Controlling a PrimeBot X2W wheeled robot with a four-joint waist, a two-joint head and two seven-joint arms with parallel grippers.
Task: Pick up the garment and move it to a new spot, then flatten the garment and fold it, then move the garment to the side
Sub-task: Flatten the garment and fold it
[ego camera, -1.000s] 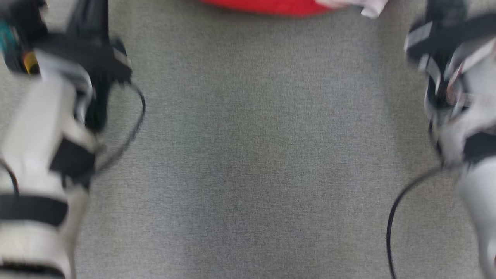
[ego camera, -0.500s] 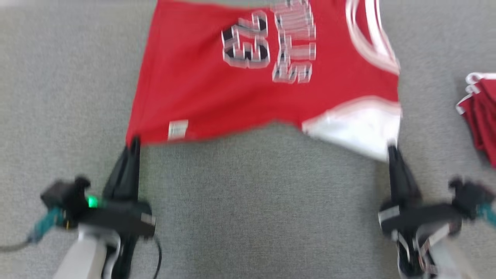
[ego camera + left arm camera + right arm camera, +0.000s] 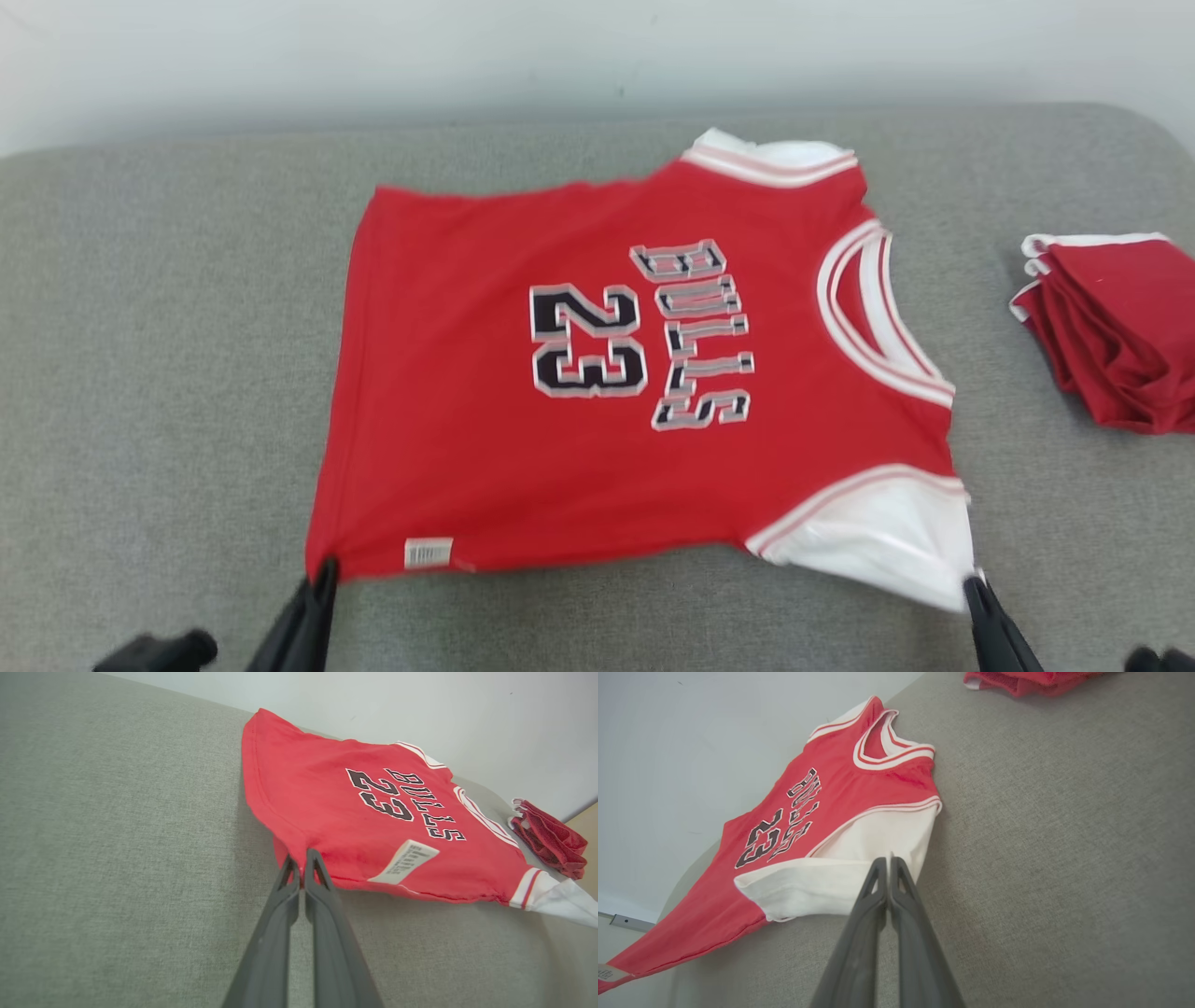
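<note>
Here the left tool [image 3: 301, 857] pinches the jersey [image 3: 448, 420] at its red hem corner, the right tool [image 3: 888, 861] its white corner.

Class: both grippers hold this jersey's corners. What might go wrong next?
The left gripper and right gripper pinch only corner tips of the jersey; a pull may slip them free. Its near edge bows between them, so wrinkles may form. The red pile lies nearby; dragging could disturb it.
</note>
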